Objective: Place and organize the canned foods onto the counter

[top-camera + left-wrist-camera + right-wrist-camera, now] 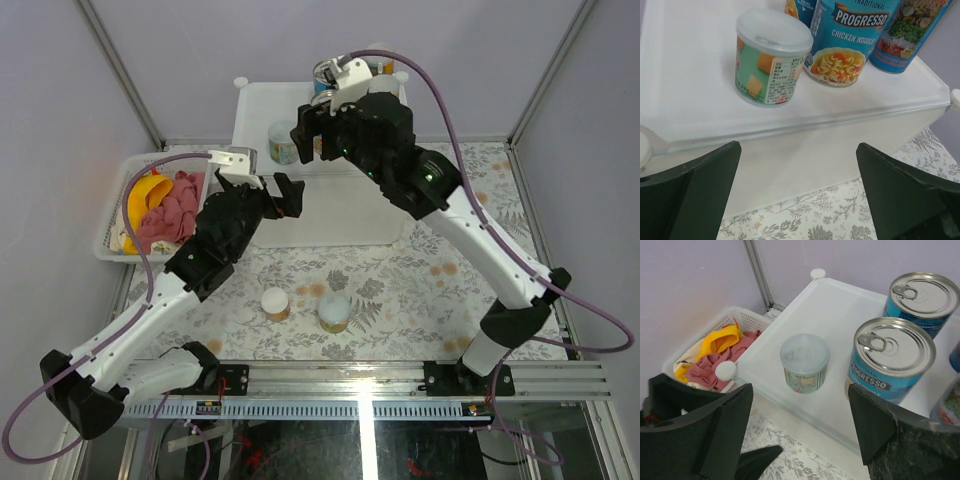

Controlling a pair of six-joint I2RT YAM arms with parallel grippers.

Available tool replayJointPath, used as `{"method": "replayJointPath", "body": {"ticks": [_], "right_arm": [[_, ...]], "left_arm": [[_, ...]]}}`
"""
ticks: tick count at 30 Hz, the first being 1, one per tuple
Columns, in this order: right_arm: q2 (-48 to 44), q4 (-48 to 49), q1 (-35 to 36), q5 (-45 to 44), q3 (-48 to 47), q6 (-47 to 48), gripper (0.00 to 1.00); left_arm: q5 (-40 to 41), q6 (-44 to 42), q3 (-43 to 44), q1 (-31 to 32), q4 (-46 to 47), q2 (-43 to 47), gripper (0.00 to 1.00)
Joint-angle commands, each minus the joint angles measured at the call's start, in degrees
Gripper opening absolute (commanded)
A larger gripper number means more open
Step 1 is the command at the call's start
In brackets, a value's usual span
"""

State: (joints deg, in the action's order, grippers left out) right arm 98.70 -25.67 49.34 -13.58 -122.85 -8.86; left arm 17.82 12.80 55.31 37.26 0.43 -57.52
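Large white plastic box counter point(340, 210) point(690, 80) point(840, 305), flat top, round knobs at corners. On counter top, toward its front left in top view: small green-labelled jar with clear plastic lid point(283, 142) point(771, 57) point(804, 362), upright. Behind and right of that on counter top: two wide blue-labelled steel cans with pull-tab lids, both upright and close together. Front can point(850, 40) point(894, 357) marked Progresso chicken noodle, rear can point(921, 300) just behind; touching or not, cannot tell. More blue labels at counter's right edge, cut off.

Off the counter, on leaf-print mat in front of it: small white-lidded yellow-labelled jar point(275, 303) and pale-lidded jar point(334, 312), side by side, apart. Left of counter: white mesh basket point(108, 225) point(747, 315) with yellow item point(150, 190) and pink cloth point(172, 210).

Right gripper point(312, 145) point(800, 390) above counter's front left, in front of and to the right of the green-labelled jar, jaws spread, holding nothing. Left gripper point(283, 195) point(799, 150) just before counter's front wall, jaws fully wide, empty.
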Motion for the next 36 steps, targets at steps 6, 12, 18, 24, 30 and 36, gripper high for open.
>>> {"method": "replayJointPath", "body": {"ticks": [6,12,18,24,30,36], "right_arm": [[-15.4,9.5,0.0,2.0,13.1,-1.4,0.79],[-21.5,10.3,0.0,1.6,18.5,-1.4,0.75],[-25.4,10.4,0.0,1.2,22.4,-1.1,0.71],[-27.4,10.4,0.0,0.2,24.5,-0.5,0.66],[-27.6,10.7,0.0,-0.2,25.1,0.2,0.63],[-26.6,11.3,-0.1,-0.3,24.6,1.0,0.61]], "left_arm": [[5.6,-4.6,6.3,0.3,8.9,-6.5,1.0],[8.3,-6.8,7.9,0.3,10.5,-9.6,1.0],[11.1,-8.8,9.1,0.3,12.2,-12.6,0.99],[13.1,-11.0,9.9,0.1,14.4,-15.0,0.97],[11.8,-10.9,10.1,-2.3,15.6,-16.4,0.93],[8.2,-9.4,10.4,-5.8,16.3,-17.5,0.87]]}}
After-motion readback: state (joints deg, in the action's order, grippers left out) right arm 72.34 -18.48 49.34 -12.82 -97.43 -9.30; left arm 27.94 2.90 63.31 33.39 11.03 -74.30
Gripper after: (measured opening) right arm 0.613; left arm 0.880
